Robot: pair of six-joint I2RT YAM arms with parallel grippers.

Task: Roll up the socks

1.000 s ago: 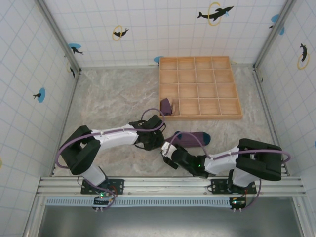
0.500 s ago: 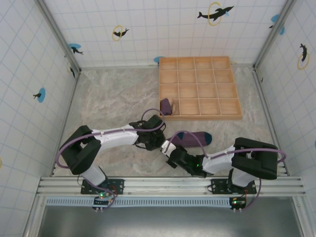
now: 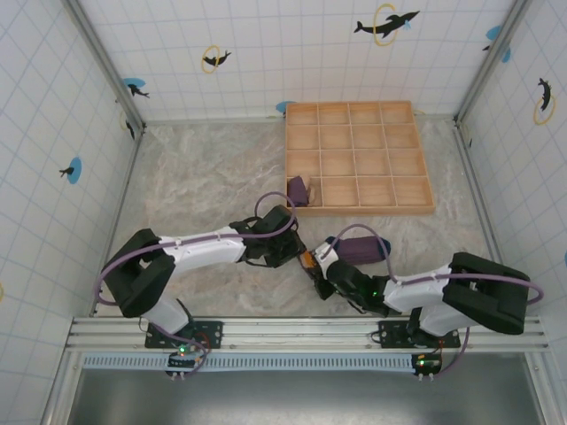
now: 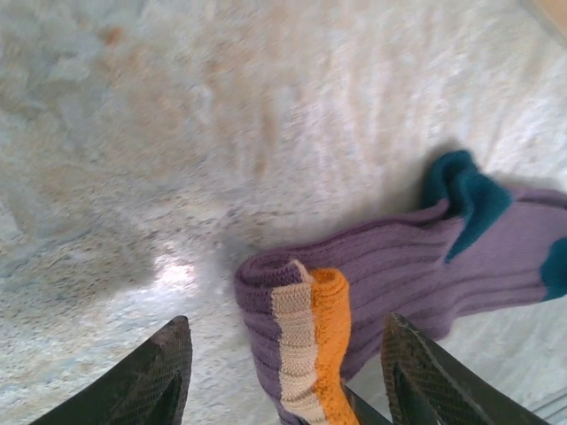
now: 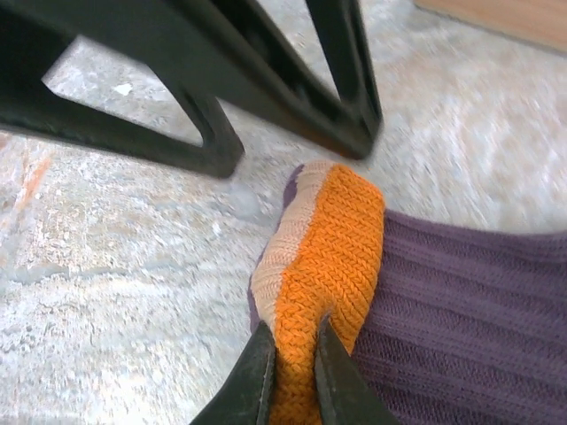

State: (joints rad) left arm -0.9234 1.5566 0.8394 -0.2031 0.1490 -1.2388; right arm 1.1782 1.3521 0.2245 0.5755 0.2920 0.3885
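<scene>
Right wrist view: the right hand [image 5: 294,343] is pinched shut on the orange cuff of the purple sock [image 5: 443,292], whose far end is cut off at the frame's edge. In the left wrist view, the left hand [image 4: 285,329] stands open, one finger on either side of that cuff. From above, the sock lies on the worktop [image 3: 204,177] just before the tray [image 3: 372,210], its cuff largely hidden by both hands.
</scene>
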